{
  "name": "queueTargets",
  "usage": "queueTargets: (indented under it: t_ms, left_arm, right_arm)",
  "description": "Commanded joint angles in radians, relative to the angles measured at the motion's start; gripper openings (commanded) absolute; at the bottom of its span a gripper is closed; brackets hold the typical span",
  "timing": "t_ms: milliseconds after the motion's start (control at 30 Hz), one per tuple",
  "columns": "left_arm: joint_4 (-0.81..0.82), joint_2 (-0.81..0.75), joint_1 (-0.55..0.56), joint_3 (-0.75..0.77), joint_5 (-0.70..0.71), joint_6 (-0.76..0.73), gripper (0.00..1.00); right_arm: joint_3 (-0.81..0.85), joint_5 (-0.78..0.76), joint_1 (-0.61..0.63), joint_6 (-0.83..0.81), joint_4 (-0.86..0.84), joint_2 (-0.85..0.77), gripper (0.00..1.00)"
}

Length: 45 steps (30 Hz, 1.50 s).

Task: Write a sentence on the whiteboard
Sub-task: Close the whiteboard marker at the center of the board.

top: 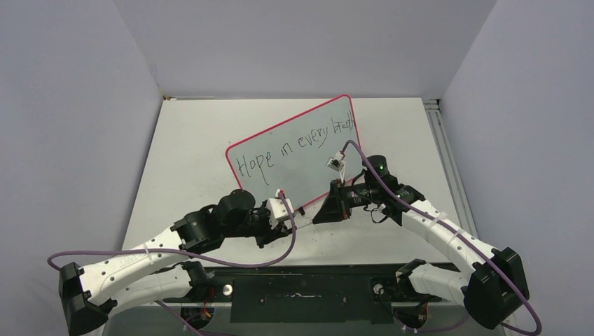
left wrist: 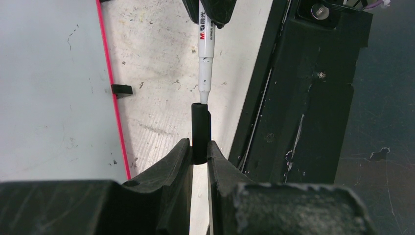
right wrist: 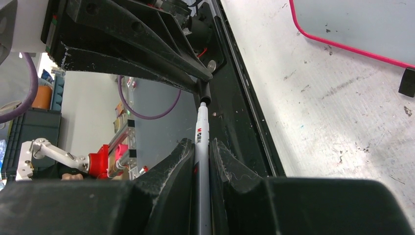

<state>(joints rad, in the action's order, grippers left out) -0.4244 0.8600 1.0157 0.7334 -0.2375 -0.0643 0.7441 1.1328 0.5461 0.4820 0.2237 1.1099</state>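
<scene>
Broadly, the table (top: 189, 140) fills the top view, and the whiteboard (top: 308, 178) lies flat on it toward 12 o'clock from the arm bases, skewed so that its right end climbs toward 1 o'clock. The sentence (top: 294, 143) runs along the upper half of the board in one line of black lettering, reading "Hope in every breath", its last word crowded against the red-pink rim at 2 o'clock.

Both arms reach inward and meet just off the board's near rim, at about 6 o'clock from the board's middle. The right gripper (right wrist: 201, 147) is clamped on the barrel of the marker (left wrist: 206, 58), whose nib points at the other arm. The left gripper (left wrist: 198, 144) is pinched on the black cap (left wrist: 200, 125), with the cap's open mouth turned toward the marker. In the left wrist view the nib sits at 12 o'clock from the cap, right at its mouth and seemingly just entering; I cannot tell how deep.

Judging from this, the writing looks complete and the step in hand is recapping. The next move calls for keeping the two axes in line while the marker is driven straight into the cap until it seats, both grips staying firm so neither part twists or slips sideways.
</scene>
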Motion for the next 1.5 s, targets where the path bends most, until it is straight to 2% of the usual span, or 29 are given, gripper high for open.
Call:
queueTargets:
  t_ms: [0,233,933,1333,1467]
  left_arm:
    - [0.038,-0.022,0.006,0.007,-0.015,-0.010,0.00]
    - [0.047,-0.041,0.006,0.004,-0.011,-0.009,0.00]
    - [0.084,-0.095,0.021,-0.012,-0.013,-0.003,0.00]
    - [0.136,-0.125,0.020,0.000,0.027,0.018,0.00]
    - [0.146,-0.126,0.018,0.015,0.033,0.019,0.00]
  right_arm:
    - [-0.015,0.032,0.016,0.032,-0.110,0.004,0.05]
    - [-0.061,0.049,0.034,0.129,-0.260,0.007,0.05]
    - [-0.069,0.023,0.077,0.141,-0.299,0.058,0.05]
    - [-0.130,-0.024,0.206,0.331,-0.569,0.080,0.05]
    - [-0.129,-0.052,0.218,0.335,-0.580,0.075,0.05]
